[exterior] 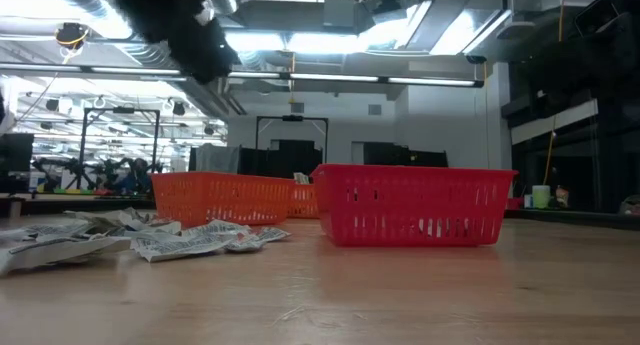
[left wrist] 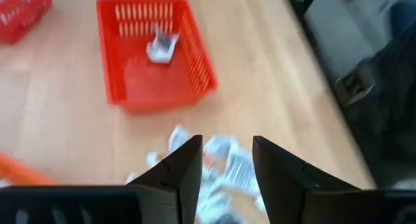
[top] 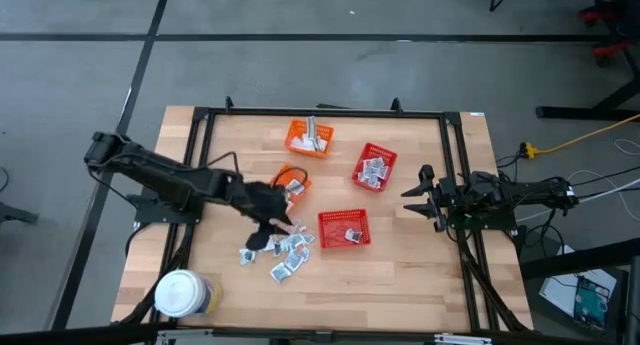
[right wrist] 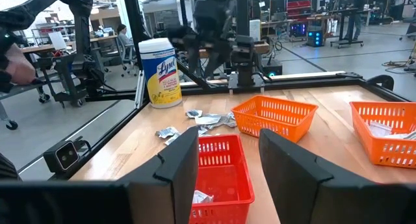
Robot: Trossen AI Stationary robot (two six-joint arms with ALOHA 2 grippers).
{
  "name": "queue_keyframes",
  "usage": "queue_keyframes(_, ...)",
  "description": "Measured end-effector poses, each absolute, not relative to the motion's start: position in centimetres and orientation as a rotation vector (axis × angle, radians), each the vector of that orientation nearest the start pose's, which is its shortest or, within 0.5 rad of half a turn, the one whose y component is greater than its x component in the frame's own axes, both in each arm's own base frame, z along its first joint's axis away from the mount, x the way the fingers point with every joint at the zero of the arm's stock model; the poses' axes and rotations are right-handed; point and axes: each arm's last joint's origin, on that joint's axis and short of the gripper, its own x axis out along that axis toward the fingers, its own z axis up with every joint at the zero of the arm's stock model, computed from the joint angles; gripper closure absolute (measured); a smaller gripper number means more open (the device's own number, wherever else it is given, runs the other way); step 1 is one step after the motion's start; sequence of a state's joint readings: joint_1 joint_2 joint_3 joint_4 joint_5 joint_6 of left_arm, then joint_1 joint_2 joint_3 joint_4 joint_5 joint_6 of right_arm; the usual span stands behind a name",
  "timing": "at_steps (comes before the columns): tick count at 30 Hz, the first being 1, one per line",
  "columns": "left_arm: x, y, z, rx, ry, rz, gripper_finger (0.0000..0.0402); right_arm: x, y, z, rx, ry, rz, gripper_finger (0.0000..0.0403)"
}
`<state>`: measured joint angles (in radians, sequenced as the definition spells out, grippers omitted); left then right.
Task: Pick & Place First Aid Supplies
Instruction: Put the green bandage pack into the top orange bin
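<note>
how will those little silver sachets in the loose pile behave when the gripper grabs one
The sachets look thin and crinkled, so probably light and floppy, bending between the fingers. They overlap in a heap on the table, so the open left gripper above them may snag two or drag neighbours. Their foil-like surface could be slippery.

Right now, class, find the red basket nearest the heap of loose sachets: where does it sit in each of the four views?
High view: centre of the table, right of the heap, red basket.
Low view: right of centre, large, broadside.
Left wrist view: upper left, beyond the left claw, one packet inside.
Right wrist view: bottom centre, between the right claw's fingers.
Shared landmark: the loose sachets beside it.
</note>
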<state>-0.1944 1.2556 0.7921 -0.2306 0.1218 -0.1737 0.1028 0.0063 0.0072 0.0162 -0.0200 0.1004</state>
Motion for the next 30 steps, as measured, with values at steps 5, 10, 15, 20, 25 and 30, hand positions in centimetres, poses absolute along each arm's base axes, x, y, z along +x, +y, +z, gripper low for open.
queue_keyframes(5, 24.2, -7.2, 23.1, 0.035, 0.783, -0.204, 0.0272, 9.7, 1.1, 16.7, 0.101, -0.011, 0.124, 0.024)
queue_keyframes(10, 23.4, -9.0, 22.7, 0.143, 0.806, -0.181, 0.0272, 9.7, 1.1, 16.7, 0.101, -0.011, 0.124, 0.024)
queue_keyframes(15, 22.8, -11.0, 21.9, 0.198, 0.827, -0.176, 0.0272, 9.7, 1.1, 16.7, 0.101, -0.011, 0.124, 0.024)
queue_keyframes(20, 22.4, -13.1, 20.5, 0.238, 0.859, -0.171, 0.0272, 9.7, 1.1, 16.7, 0.101, -0.011, 0.123, 0.024)
queue_keyframes(25, 22.1, -14.6, 19.1, 0.317, 0.889, -0.154, 0.0272, 9.7, 1.1, 16.7, 0.101, -0.011, 0.124, 0.024)
queue_keyframes(30, 21.9, -15.2, 17.5, 0.388, 0.952, -0.129, 0.0272, 9.7, 1.1, 16.7, 0.101, -0.011, 0.123, 0.024)
